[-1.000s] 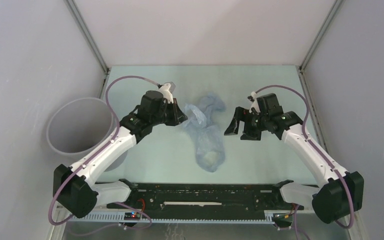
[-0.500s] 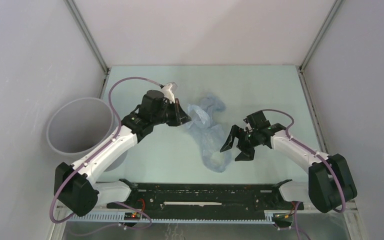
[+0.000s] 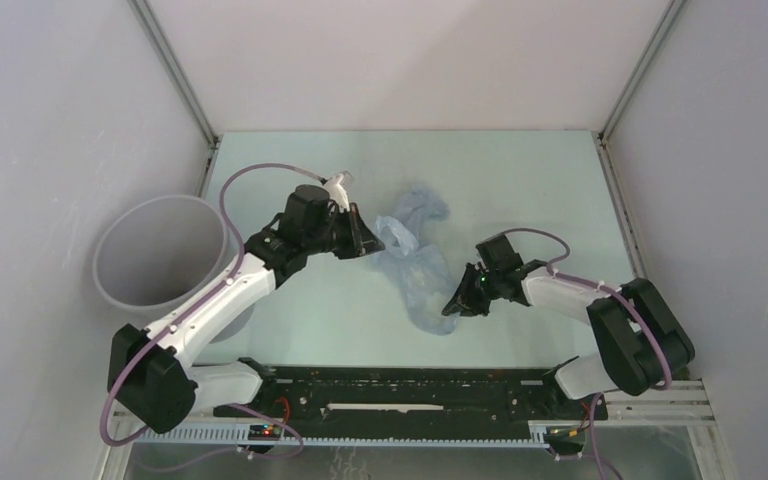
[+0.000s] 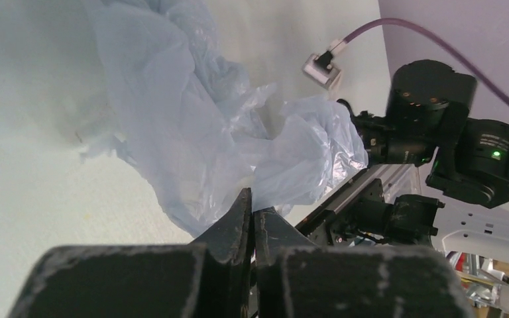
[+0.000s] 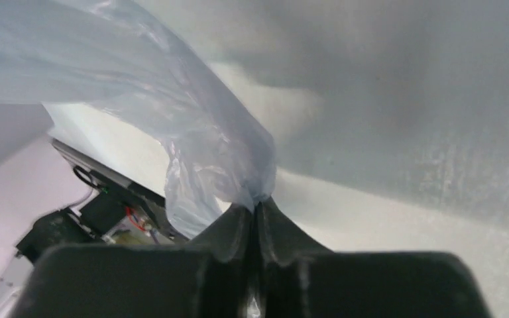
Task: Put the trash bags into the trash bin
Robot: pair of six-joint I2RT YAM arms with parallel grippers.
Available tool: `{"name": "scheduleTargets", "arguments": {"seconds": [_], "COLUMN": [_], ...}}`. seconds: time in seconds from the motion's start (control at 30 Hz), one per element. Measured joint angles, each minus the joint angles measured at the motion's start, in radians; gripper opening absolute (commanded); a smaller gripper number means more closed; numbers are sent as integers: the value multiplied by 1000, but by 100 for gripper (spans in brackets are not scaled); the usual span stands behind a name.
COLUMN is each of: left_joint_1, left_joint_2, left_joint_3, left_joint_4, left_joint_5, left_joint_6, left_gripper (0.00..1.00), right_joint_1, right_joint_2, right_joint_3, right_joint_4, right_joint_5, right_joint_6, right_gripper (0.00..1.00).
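Observation:
The pale-blue, crinkly trash bag (image 3: 415, 262) lies stretched on the table between my two arms. My left gripper (image 3: 370, 240) sits at the bag's far-left part; in the left wrist view its jaws (image 4: 252, 201) pinch a fold of the film (image 4: 172, 112). My right gripper (image 3: 451, 307) is low at the bag's near end. The right wrist view shows it (image 5: 257, 204) shut on a bunched tip of the bag (image 5: 205, 132). The round grey trash bin (image 3: 110, 240) stands upright off the table's left edge, behind the left arm.
A black rail (image 3: 410, 385) with the arm bases runs along the near edge. Grey walls enclose the table on three sides. The right arm's wrist (image 4: 437, 142) shows in the left wrist view beyond the bag.
The right arm swung down and toward the near end of the bag, and its jaws went from wide open to shut on the film. The left gripper has stayed at the bag's upper part.

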State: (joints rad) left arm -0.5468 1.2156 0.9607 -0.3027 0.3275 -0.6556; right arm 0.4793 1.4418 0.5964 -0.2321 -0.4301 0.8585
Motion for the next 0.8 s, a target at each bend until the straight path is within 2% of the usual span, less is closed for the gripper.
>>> {"name": "scheduleTargets", "arguments": {"seconds": [0.1, 0.2, 0.23, 0.27, 0.33, 0.43, 0.6, 0.7, 0.8], "left_joint_1": [-1, -1, -1, -1, -1, -1, 0, 0, -1], "left_joint_2": [-13, -53, -76, -104, -177, -296, -406, -423, -403], "left_joint_3": [1, 1, 1, 1, 2, 20, 169, 258, 285], "left_joint_4": [-61, -164, -204, -239, -300, -399, -548, -576, -564], "left_joint_5": [-21, -71, -92, -110, -147, -231, -354, -369, -323], "left_joint_6": [19, 62, 78, 92, 115, 124, 124, 127, 144], "left_gripper": [42, 65, 82, 91, 98, 100, 100, 100, 100], "right_joint_1": [-5, -28, -36, -41, -45, -38, -18, -13, -5], "right_joint_2": [-16, -55, -74, -87, -108, -131, -144, -144, -144], "right_joint_3": [21, 80, 116, 144, 203, 270, 327, 343, 349], "right_joint_4": [-4, -54, -85, -105, -153, -224, -340, -387, -407], "right_joint_5": [29, 55, 61, 64, 77, 105, 190, 233, 257], "right_joint_6": [-14, -82, -123, -157, -222, -305, -401, -431, -446], "right_gripper": [0, 0, 0, 0, 0, 0, 0, 0, 0]}}
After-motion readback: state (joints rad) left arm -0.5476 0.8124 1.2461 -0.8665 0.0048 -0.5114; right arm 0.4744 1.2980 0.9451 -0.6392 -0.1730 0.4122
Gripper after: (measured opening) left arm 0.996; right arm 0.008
